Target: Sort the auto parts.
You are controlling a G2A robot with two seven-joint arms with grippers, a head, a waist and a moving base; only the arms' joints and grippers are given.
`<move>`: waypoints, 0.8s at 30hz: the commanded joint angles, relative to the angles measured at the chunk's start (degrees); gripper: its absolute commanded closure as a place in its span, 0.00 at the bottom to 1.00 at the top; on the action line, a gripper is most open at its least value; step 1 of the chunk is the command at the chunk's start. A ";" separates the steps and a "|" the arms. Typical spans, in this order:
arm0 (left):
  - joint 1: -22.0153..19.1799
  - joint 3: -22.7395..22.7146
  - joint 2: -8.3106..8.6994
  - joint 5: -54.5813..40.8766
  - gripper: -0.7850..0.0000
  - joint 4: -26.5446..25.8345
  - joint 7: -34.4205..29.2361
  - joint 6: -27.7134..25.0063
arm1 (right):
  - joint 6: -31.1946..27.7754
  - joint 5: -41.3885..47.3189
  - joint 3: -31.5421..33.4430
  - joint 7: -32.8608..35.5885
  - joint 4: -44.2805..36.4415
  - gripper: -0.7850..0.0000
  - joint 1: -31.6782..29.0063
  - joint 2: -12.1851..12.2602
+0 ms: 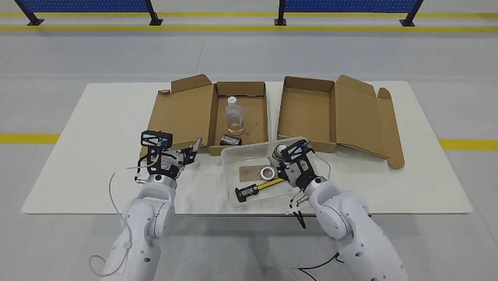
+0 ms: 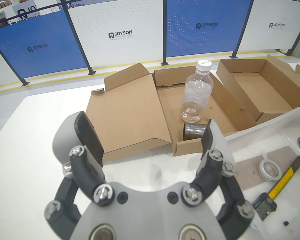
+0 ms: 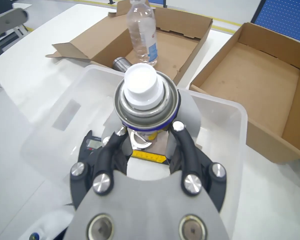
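White table (image 1: 78,149) carries two open cardboard boxes side by side, with a clear bin (image 1: 227,160) nearer the robot. In the top view the left box (image 1: 255,137) holds an upright bottle (image 1: 234,115) and a metal cylinder (image 1: 230,139) lying just in front of it. The right box (image 1: 307,114) sits beside it. A ring (image 1: 267,173) and a caliper (image 1: 253,190) lie on the bin floor. The left gripper (image 1: 193,150) hangs over the table just left of the bin. The right gripper (image 1: 280,158) is at the bin's far side.

From the left wrist, the left gripper (image 2: 147,131) has its jaws spread wide with nothing between them. It faces the left box (image 2: 170,81), where the cylinder (image 2: 193,131) lies on its side near the front wall and the bottle (image 2: 196,96) stands behind it. The ring (image 2: 270,170) rests close to the caliper (image 2: 282,178) in the bin (image 2: 265,126).

From the right wrist, the right gripper (image 3: 148,126) is clenched on a spray can (image 3: 141,83). The can stands upright with its white cap on top, within the bin (image 3: 240,116). The ring (image 3: 140,141) and caliper (image 3: 90,146) lie below it.
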 commanded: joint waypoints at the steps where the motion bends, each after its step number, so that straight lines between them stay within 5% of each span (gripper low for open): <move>1: 0.00 0.00 0.00 0.00 0.00 0.00 0.00 0.00 | -3.28 1.55 1.49 2.44 -2.20 1.00 -1.41 0.46; 12: 0.00 0.00 0.00 0.00 0.00 0.00 0.00 0.00 | -16.05 9.64 9.29 12.58 -8.24 1.00 -4.98 2.73; 24: 0.00 0.00 0.00 0.00 0.00 0.00 0.00 0.00 | -19.27 8.98 13.96 11.20 -6.47 1.00 -2.29 4.12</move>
